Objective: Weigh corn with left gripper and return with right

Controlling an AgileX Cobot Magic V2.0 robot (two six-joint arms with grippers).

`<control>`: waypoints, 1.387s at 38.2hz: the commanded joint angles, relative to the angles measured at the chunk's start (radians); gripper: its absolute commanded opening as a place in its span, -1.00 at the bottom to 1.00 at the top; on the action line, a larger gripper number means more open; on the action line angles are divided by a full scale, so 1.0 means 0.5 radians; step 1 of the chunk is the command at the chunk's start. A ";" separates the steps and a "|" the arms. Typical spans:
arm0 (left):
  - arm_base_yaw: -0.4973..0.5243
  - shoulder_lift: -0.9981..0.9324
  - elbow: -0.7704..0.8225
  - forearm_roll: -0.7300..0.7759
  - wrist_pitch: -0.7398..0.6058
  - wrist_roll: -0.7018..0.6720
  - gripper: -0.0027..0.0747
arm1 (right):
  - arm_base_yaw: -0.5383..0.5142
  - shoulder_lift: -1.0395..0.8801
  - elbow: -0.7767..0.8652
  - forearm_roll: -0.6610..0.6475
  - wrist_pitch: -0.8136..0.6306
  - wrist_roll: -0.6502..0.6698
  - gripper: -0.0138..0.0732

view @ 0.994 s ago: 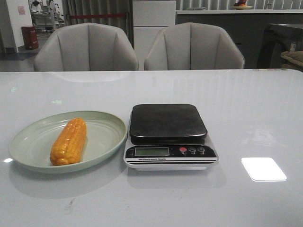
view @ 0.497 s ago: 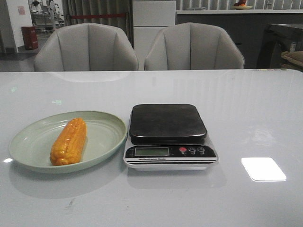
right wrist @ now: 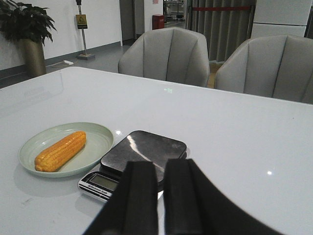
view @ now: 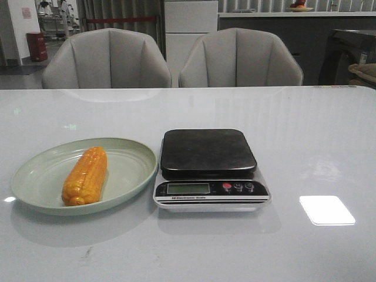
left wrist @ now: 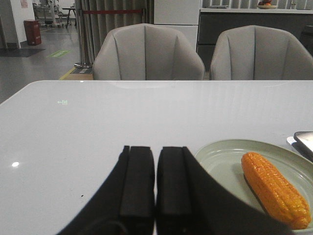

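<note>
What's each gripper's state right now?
Left gripper: shut, holding nothing; the corn lies apart on the plate.
Right gripper: nearly shut, a thin gap between the fingers, empty, above the table short of the scale.

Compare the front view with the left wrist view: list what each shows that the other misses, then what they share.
Front view only: the whole scale, with its display and buttons; no gripper appears. Left wrist view only: the left gripper, fingers close together and holding nothing, with just a corner of the scale at the picture's edge. Both show the corn lying on the green plate, and two chairs behind the table.
</note>
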 commanded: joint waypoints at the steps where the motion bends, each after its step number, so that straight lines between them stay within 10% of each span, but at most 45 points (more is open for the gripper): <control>1: 0.004 -0.041 0.063 -0.019 -0.156 -0.021 -0.61 | -0.015 0.029 -0.053 -0.044 -0.153 -0.013 -0.21; 40: 0.004 -0.040 0.063 -0.019 -0.156 -0.021 -0.61 | -0.021 0.029 -0.010 -0.044 -0.164 -0.013 -0.21; 53: 0.004 -0.040 0.063 -0.019 -0.156 -0.021 -0.61 | -0.681 0.029 0.266 0.167 -0.583 -0.013 -0.21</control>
